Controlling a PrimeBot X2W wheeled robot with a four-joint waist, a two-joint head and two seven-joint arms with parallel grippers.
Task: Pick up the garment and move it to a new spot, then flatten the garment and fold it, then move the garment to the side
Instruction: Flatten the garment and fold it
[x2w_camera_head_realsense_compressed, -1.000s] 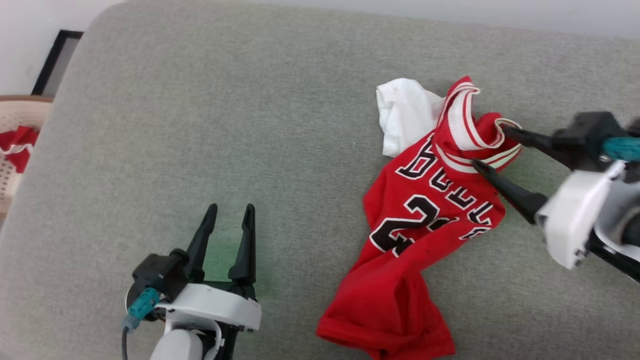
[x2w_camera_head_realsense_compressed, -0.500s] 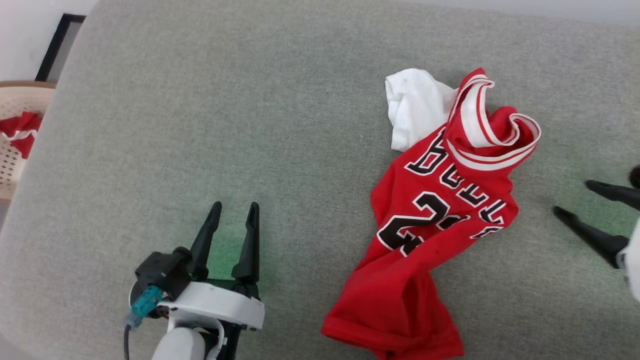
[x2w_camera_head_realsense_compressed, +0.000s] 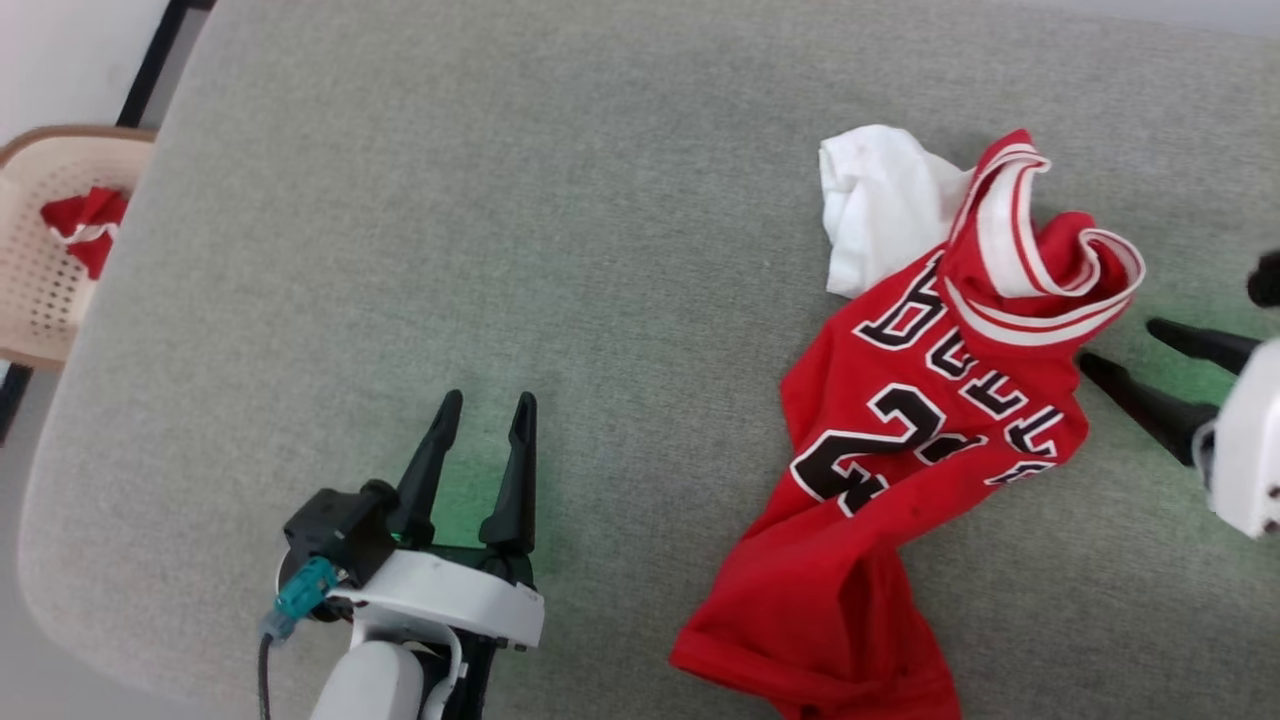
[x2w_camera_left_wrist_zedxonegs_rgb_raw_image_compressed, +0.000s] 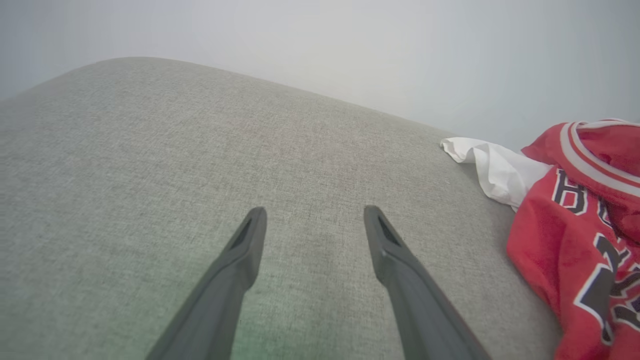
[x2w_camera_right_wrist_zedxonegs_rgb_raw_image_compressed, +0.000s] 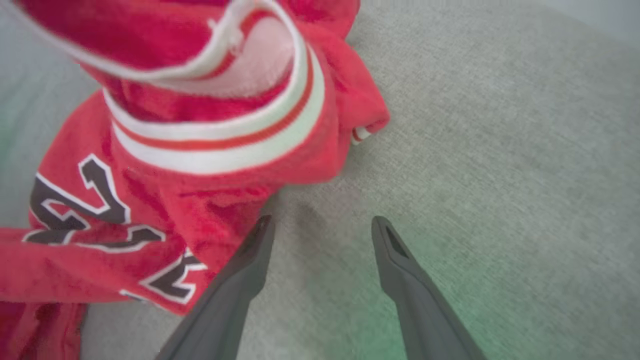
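The garment (x2w_camera_head_realsense_compressed: 930, 420), a red jersey with black-and-white lettering, lies crumpled on the grey cushion (x2w_camera_head_realsense_compressed: 500, 200). A white cloth (x2w_camera_head_realsense_compressed: 870, 210) sticks out at the far side, and the striped collar (x2w_camera_head_realsense_compressed: 1040, 290) stands curled up. My right gripper (x2w_camera_head_realsense_compressed: 1120, 343) is open just right of the collar, with only bare cushion between its fingers. In the right wrist view the right gripper (x2w_camera_right_wrist_zedxonegs_rgb_raw_image_compressed: 322, 220) has one fingertip at the edge of the garment (x2w_camera_right_wrist_zedxonegs_rgb_raw_image_compressed: 210, 150). My left gripper (x2w_camera_head_realsense_compressed: 487, 402) is open over bare cushion well left of the garment. In the left wrist view the left gripper (x2w_camera_left_wrist_zedxonegs_rgb_raw_image_compressed: 315, 212) is open and the garment (x2w_camera_left_wrist_zedxonegs_rgb_raw_image_compressed: 565, 240) lies at the right edge.
A beige perforated basket (x2w_camera_head_realsense_compressed: 40, 270) stands off the cushion's left edge with a small red-white cloth bundle (x2w_camera_head_realsense_compressed: 85, 220) inside. A dark frame (x2w_camera_head_realsense_compressed: 150, 60) leans by the wall at the top left. Bare cushion stretches between my left gripper and the garment and to the left.
The head camera has shifted. My right gripper, which straddled the collar, drew back to the right, then came closer again. The collar dropped onto the cushion. The left gripper has not moved.
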